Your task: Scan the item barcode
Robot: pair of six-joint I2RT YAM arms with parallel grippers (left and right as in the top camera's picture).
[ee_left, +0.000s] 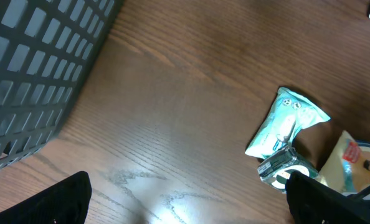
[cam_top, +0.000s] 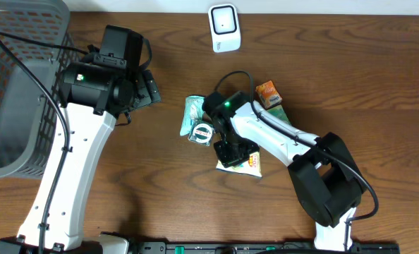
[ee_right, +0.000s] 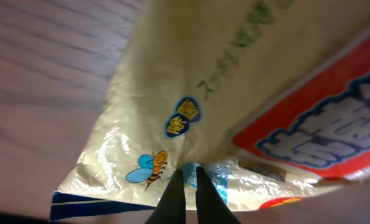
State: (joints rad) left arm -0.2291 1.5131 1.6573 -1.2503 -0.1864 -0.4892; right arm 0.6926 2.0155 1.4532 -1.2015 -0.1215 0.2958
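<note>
A yellow snack packet (cam_top: 253, 166) with a bee drawing and a red label (ee_right: 235, 93) lies on the wooden table right of centre. My right gripper (cam_top: 231, 151) is down on its near end. In the right wrist view the gripper (ee_right: 190, 169) is shut, its tips pinching the packet's creased film near a blue patch. The white barcode scanner (cam_top: 223, 27) stands at the table's far edge. No barcode shows on the packet. My left gripper (cam_top: 150, 89) hovers wide open over bare wood, left of the items, with nothing between its fingers (ee_left: 54, 202).
A green-white packet (cam_top: 194, 111) (ee_left: 284, 121) and a tape roll (cam_top: 202, 132) (ee_left: 283, 169) lie just left of the right gripper. An orange box (cam_top: 268, 92) sits behind the right arm. A grey mesh basket (cam_top: 19, 85) (ee_left: 29, 68) fills the far left.
</note>
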